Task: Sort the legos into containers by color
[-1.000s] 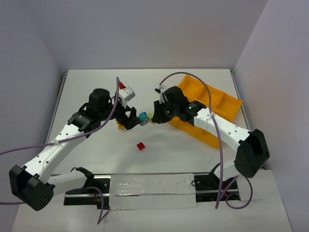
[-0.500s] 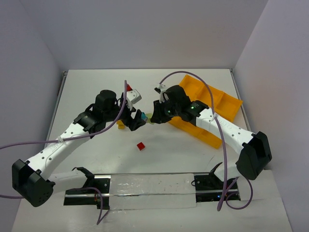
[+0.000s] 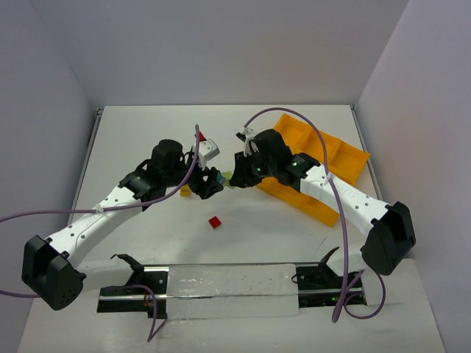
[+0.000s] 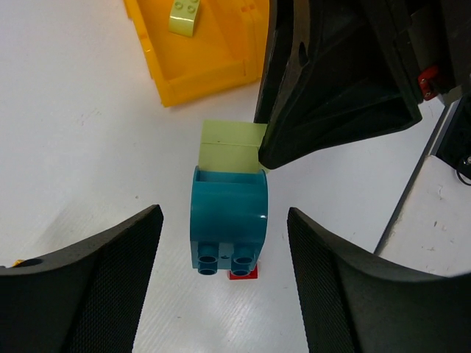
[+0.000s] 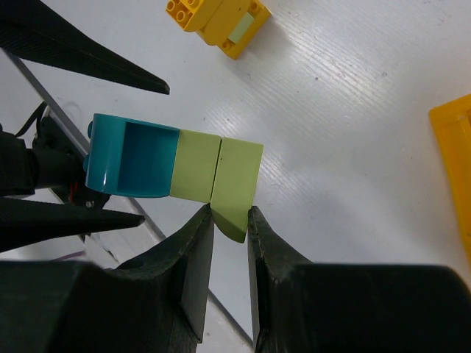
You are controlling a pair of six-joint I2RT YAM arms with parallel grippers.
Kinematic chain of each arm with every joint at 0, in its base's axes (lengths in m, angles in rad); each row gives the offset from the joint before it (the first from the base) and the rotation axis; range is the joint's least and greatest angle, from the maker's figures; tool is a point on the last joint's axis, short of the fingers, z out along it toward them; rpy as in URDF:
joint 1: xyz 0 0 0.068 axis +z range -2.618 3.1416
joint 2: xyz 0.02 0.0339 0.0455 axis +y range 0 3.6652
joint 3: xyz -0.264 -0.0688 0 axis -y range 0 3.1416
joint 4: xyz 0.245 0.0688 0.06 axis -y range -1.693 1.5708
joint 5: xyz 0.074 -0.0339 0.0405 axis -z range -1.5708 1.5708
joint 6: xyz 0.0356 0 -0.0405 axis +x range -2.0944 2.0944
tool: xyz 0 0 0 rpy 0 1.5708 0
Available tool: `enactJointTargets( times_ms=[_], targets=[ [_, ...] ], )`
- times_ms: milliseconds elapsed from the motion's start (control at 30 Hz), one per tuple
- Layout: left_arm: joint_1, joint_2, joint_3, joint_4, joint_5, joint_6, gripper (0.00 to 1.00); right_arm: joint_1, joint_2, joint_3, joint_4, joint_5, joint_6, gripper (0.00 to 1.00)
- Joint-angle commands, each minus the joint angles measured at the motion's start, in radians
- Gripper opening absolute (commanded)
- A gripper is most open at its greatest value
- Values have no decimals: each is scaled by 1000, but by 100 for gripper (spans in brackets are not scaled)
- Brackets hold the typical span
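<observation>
From above, the glossy orange-yellow plastic divided tray (image 3: 346, 158) lies askew on the matt white table (image 3: 132, 132). Just off the tray's left end, the left claw (image 3: 210, 183) and the right claw (image 3: 237, 176) meet nose to nose, with a short stack of smooth plastic bricks (image 3: 223, 178) between them. A small square red brick (image 3: 214, 222) lies on the table farther from the tray, toward the arm bases. A chunky yellow studded brick (image 3: 184, 191) lies beyond the left claw, on the side away from the tray.

In the left wrist view, the stack is a teal-blue brick with a rounded glossy face and four round studs (image 4: 229, 217). It is joined to a flat light green brick (image 4: 228, 145) on the side toward the tray. The left claw's black, finely dimpled fingers (image 4: 88, 294) stand wide apart on either side of the teal-blue brick, touching nothing. The right claw's black shell covers one corner of the flat light green brick. Another light green studded brick (image 4: 184, 16) lies inside a tray compartment.

In the right wrist view, the right claw is nearly closed, its fingers (image 5: 193, 257) pinching the sloped lower edge of the flat light green brick. The teal-blue brick, hollow-backed here, juts from the end away from the tray's corner.
</observation>
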Motion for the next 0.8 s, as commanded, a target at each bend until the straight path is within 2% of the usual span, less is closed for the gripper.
enactJointTargets(
  times_ms=[0, 133, 367, 467, 567, 633, 667, 767],
  targets=[
    [-5, 3, -7, 62, -4, -10, 75, -10, -47, 34, 27, -15, 3, 0],
    [-6, 0, -13, 72, 0, -13, 70, -13, -47, 32, 27, -12, 3, 0],
    [-6, -16, -16, 86, 11, -21, 56, -16, -47, 26, 30, -7, 5, 0],
    [-6, -24, -21, 95, 17, -26, 43, -20, -46, 18, 33, 3, 6, 0],
    [-6, -33, -27, 104, 21, -29, 23, -24, -46, 11, 39, 6, 7, 0],
    [-6, -35, -27, 105, 16, -30, 5, -28, -45, 5, 44, 11, 8, 0],
    [-6, -37, -27, 105, 16, -30, 0, -29, -44, 3, 45, 14, 9, 0],
    [-6, -36, -23, 100, 19, -30, 0, -34, -39, -5, 49, 26, 7, 0]
  ],
)
